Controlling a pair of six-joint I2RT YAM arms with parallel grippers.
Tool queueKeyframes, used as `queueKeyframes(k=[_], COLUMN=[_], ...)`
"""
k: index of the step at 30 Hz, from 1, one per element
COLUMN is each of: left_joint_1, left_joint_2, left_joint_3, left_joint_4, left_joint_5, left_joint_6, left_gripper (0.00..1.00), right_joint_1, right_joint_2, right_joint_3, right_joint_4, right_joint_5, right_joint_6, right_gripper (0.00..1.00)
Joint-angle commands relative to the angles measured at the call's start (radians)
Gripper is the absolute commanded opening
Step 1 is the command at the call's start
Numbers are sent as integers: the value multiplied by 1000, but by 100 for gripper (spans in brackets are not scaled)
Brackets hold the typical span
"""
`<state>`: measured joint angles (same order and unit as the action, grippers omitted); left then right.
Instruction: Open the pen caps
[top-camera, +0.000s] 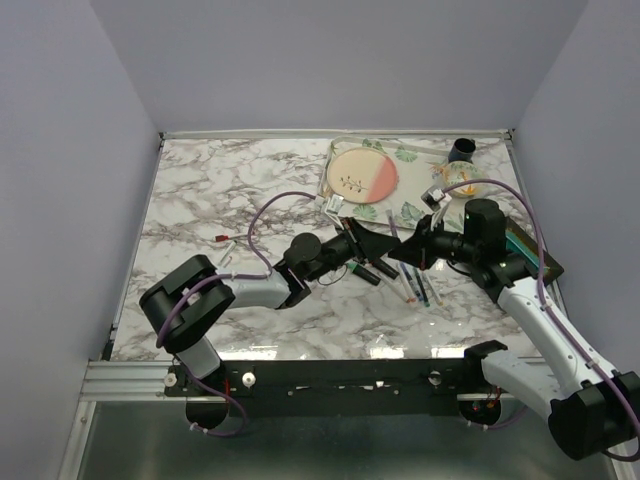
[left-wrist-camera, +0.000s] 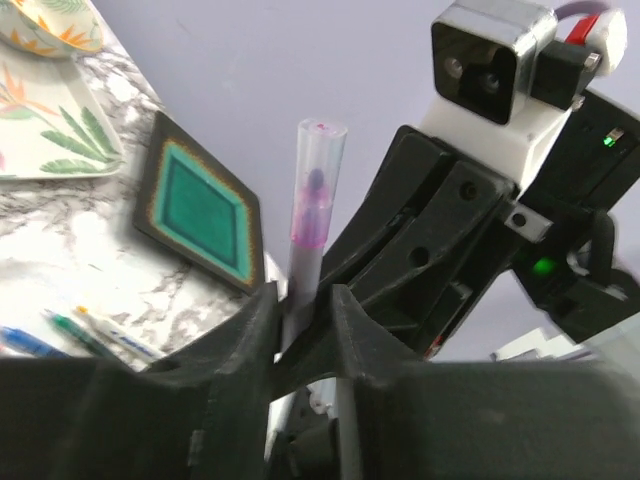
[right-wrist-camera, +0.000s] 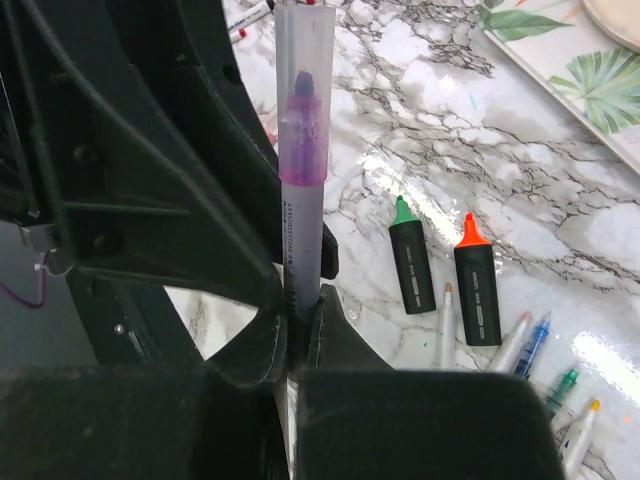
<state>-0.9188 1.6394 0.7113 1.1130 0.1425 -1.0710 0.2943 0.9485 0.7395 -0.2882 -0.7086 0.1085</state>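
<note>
Both arms stretch well above the middle of the desk (top-camera: 220, 190) and meet nose to nose. The left tool (left-wrist-camera: 300, 305) is opening around a pen (right-wrist-camera: 298, 250). The right tool (right-wrist-camera: 297, 345) pinches the same barrel, fingers tight against it. The pen's clear cap (right-wrist-camera: 300, 90) is seated, a purple tip showing through it, and it sticks out past both tools.

On the desk lie two black highlighters (right-wrist-camera: 412, 270), one with a bare green tip (right-wrist-camera: 402, 212), one with a bare orange tip (right-wrist-camera: 469, 232), beside several thin pens (right-wrist-camera: 540, 345).

The desk is white marble with grey veins. A leaf-print tray (top-camera: 405, 212) with a plate (top-camera: 362, 175) sits at the far side, and a green coaster (left-wrist-camera: 200, 205) at the right edge. Lilac walls (top-camera: 60, 150) enclose it.
</note>
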Motion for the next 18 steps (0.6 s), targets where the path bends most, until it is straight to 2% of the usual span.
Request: queueKeyframes(k=[1,2,3,10,16,18], left_joint_1=[-18,-12,-11,5,6,5], left_joint_2=[-85,-96,-116,-142,-127,-124], left_joint_3=[20,23,27,109,183,200], left_joint_4=[-56,-108,-128,-360,-516,-551], left_joint_5=[-75,-93,-103,-170,-199,-196], left_joint_6=[66,78,91,121,135,143], left_gripper=[51,59,61,62,53,43], right_joint_1=[2,3,2,5,3,5], right_joint_2=[13,16,18,21,26,26], right_joint_3=[14,17,18,21,24,24], right_joint_4=[-17,-34,-40,-57,-66,-66], right_joint_5=[-41,-51,-54,-55,-52,-51], right_joint_6=[-98,-99,-149,-185,-191,-193], right_gripper=[1,1,1,1,1,1])
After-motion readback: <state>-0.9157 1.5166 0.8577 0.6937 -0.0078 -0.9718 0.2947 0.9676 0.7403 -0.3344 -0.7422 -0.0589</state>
